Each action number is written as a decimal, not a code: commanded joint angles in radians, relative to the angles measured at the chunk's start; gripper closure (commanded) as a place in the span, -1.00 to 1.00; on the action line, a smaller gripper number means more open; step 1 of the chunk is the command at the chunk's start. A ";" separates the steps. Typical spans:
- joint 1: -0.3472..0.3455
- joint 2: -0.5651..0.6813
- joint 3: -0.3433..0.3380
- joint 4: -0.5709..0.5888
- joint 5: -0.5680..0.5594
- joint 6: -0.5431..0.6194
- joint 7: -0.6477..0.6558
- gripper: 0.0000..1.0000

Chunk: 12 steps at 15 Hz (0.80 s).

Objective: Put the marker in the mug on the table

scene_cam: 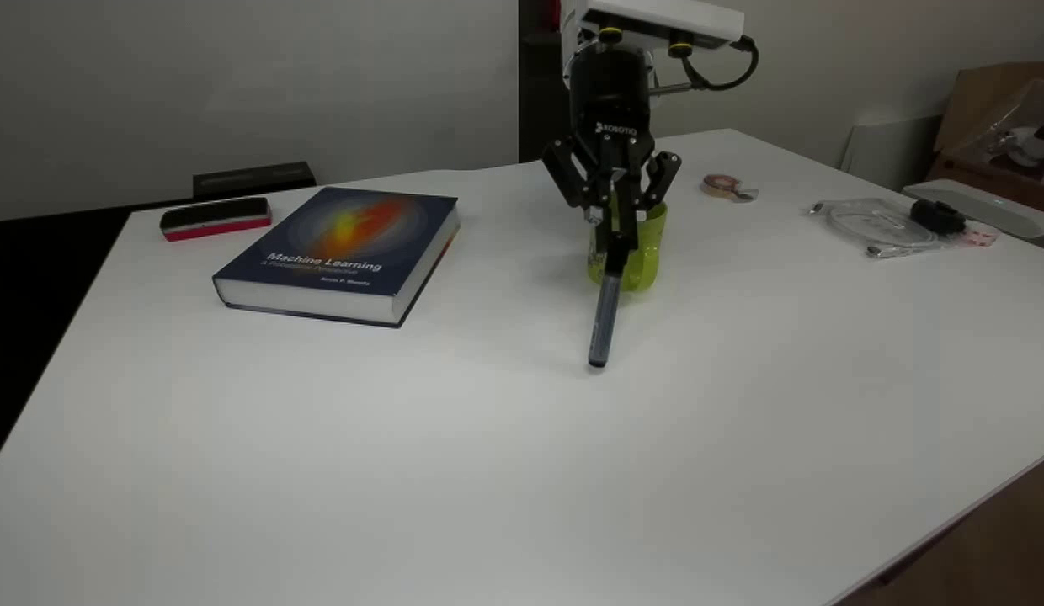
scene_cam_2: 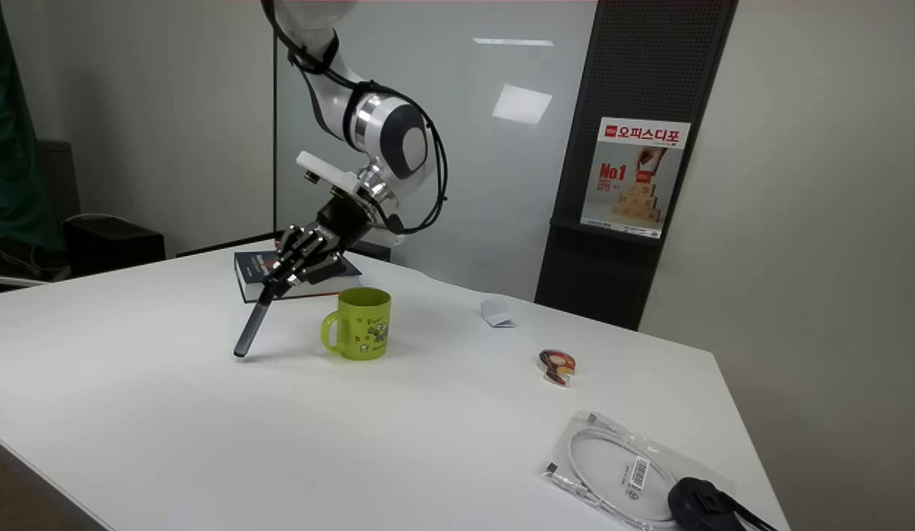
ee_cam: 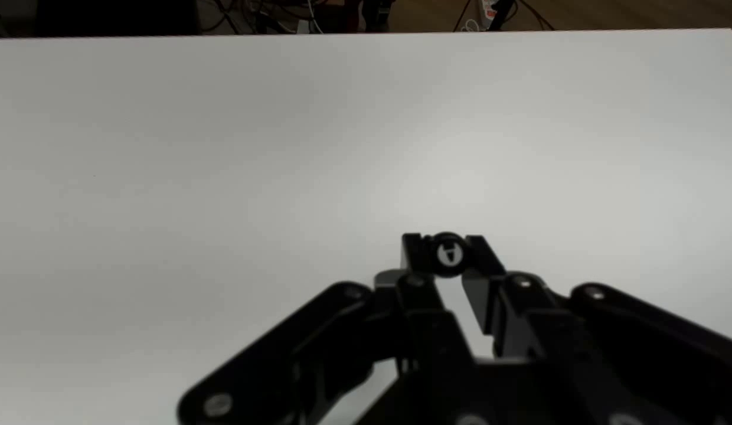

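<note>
The dark grey-black marker (scene_cam: 604,328) is held tilted, its lower end close to the white table (scene_cam: 421,471); I cannot tell whether it touches. My gripper (scene_cam: 616,246) is shut on the marker's upper part. The gripper (scene_cam_2: 278,282) and marker (scene_cam_2: 252,324) also show in an exterior view, beside the mug's handle side and apart from it. The lime-green mug (scene_cam_2: 365,324) stands upright there; the gripper partly hides the mug (scene_cam: 648,257) in an exterior view. In the wrist view, the marker's round end (ee_cam: 450,254) sits between the fingertips; the mug is out of view.
A thick dark blue book (scene_cam: 337,240) lies beside the gripper, with a black-and-red block (scene_cam: 216,219) behind it. A tape roll (scene_cam: 721,187), a bagged cable (scene_cam_2: 620,472), a black object (scene_cam_2: 697,505) and a folded white paper (scene_cam_2: 496,312) lie on the mug's far side.
</note>
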 commanded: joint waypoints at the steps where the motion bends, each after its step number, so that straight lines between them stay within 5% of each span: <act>1: -0.021 0.037 -0.002 0.057 0.021 -0.008 0.052 0.90; 12: -0.016 0.045 -0.023 0.055 0.007 0.045 0.110 0.90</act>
